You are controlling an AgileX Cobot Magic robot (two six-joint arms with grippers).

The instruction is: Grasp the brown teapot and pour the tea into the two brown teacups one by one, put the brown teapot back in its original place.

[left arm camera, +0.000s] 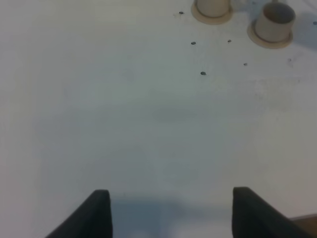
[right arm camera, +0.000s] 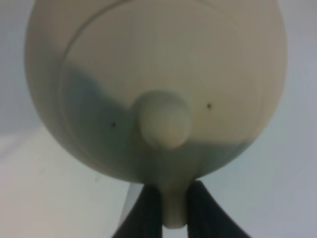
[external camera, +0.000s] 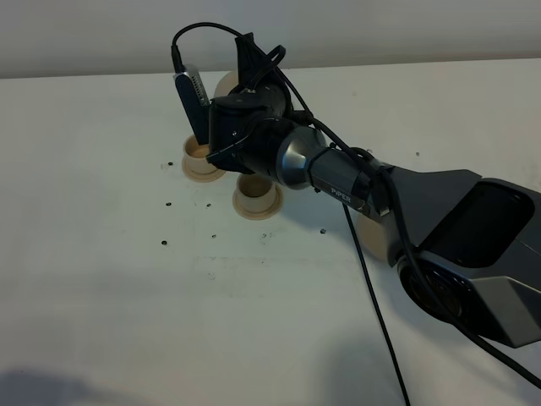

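Fingers [right arm camera: 143, 215] of my right gripper [right arm camera: 173, 194] are clamped on the loop handle of the brown teapot [right arm camera: 158, 59], the jaws drawn in until only that thin strip of clay stands between them. Straight ahead of these jaws the pot's round body fills nearly everything I see, its lid turned toward me and the lid's knob [right arm camera: 163, 119] sticking out just past the root of the handle; the spout is on the far side of the body, out of my sight, so I cannot tell whether anything runs from it. From high up, my right arm [external camera: 423, 211] reaches across the middle of the white table [external camera: 127, 279], and only a pale sliver of the pot shows beside my jaws. My left gripper [left arm camera: 171, 192] has its jaws spread wide with nothing between them but bare tabletop. Far ahead of those jaws and off to the side stand the first teacup [left arm camera: 276, 20] on its small saucer [left arm camera: 270, 43] and the second teacup [left arm camera: 213, 6] a little farther out on a saucer of its own, the two near each other but not touching. A few dark specks [left arm camera: 203, 73] dot the table between my left jaws and the cups
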